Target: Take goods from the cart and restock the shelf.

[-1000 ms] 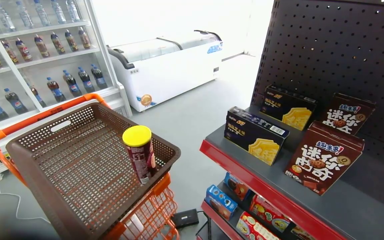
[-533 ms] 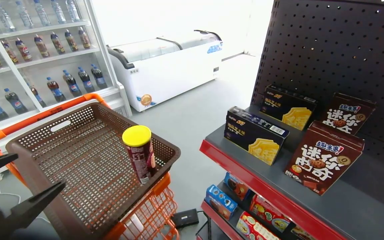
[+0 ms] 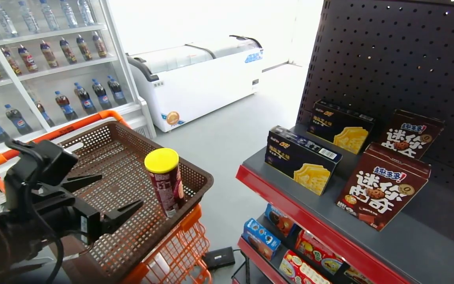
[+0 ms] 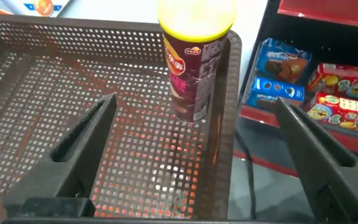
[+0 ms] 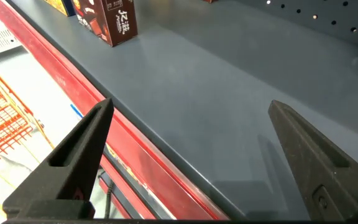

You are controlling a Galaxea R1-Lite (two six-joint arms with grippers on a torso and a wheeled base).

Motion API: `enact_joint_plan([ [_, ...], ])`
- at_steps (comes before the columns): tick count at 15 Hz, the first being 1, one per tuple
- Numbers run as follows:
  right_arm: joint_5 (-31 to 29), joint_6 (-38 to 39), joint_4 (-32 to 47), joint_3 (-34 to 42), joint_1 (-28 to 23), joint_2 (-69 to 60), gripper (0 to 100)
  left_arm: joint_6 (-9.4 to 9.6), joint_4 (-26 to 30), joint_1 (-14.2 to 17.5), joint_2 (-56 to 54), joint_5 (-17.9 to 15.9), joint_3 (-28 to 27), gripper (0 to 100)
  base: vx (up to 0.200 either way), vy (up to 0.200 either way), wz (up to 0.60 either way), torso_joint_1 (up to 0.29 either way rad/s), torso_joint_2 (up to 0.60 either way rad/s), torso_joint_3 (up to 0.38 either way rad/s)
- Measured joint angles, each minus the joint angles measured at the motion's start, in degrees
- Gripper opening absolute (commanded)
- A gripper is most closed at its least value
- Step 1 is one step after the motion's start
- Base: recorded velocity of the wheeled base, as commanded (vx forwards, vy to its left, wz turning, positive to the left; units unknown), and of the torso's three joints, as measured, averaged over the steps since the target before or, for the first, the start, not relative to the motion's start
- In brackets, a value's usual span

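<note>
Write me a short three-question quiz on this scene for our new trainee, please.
1. True or false: the can stands upright in the basket.
2. Pick one. The left gripper is: A) shut on the can; B) open, short of the can; C) shut and empty.
3. Fill in: the right gripper hangs open above the grey ____.

Key: 1 true. 2 B. 3 shelf.
</note>
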Motion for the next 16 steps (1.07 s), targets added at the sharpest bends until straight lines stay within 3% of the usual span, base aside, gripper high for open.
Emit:
enact_joint_plan([
  [7,0.00,-0.02,0.00,0.00,0.00,0.00,100,-0.29,-17.16,-6.73,17.88,4.46,-0.52,100,0.000,0.000,0.00,0.000,0.00,0.000],
  [16,0.00,-0.02,0.00,0.00,0.00,-0.02,100,-0.27,-32.17,-6.51,30.67,6.46,-0.94,100,0.000,0.000,0.00,0.000,0.00,0.000],
])
